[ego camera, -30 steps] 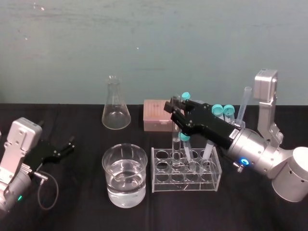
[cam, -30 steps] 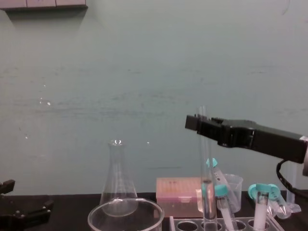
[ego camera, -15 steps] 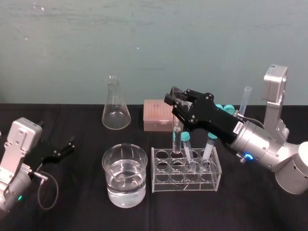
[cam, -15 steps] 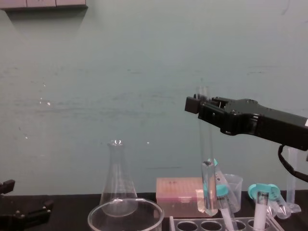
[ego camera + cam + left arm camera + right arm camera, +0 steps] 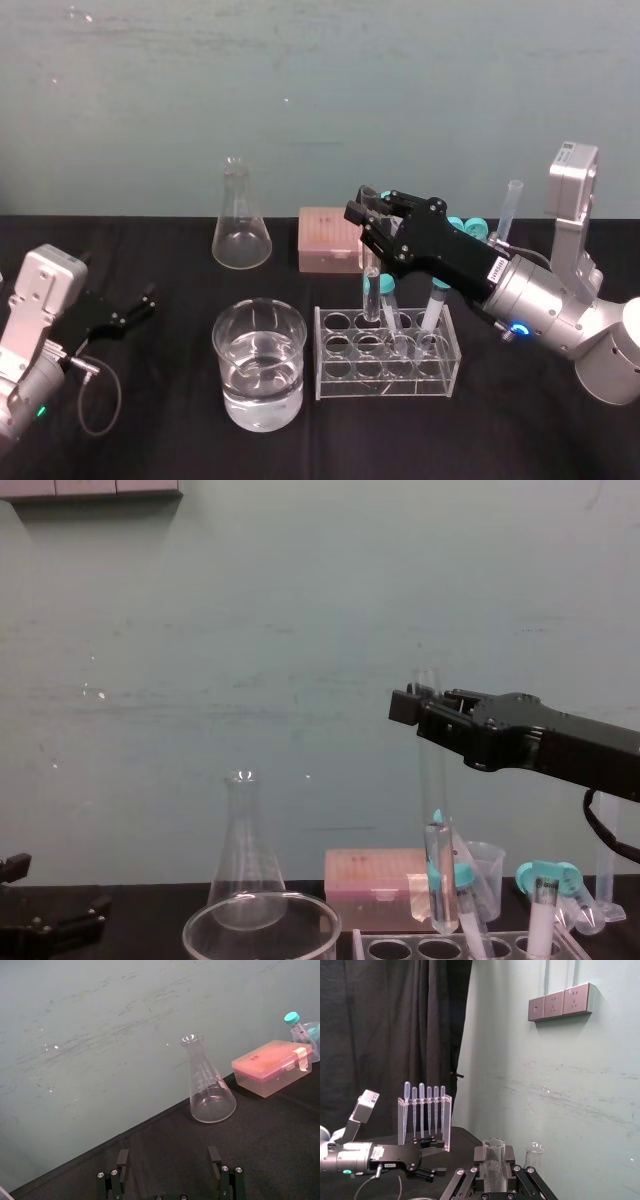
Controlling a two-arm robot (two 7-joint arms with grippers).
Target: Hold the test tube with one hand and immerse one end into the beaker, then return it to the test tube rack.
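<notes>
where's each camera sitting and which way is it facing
Head: high, facing down at the table; left gripper parked left, right gripper holds the test tube above the test tube rack.
Chest: low, facing forward; right gripper enters from the right.
Left wrist: faces past its open fingers to the flask.
Right wrist: faces past the tube's mouth toward the left gripper.
Shared: head and chest both show the held tube.

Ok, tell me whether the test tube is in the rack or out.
Out. The right hand holds the test tube upright, its rounded bottom hanging just above the test tube rack.
</notes>
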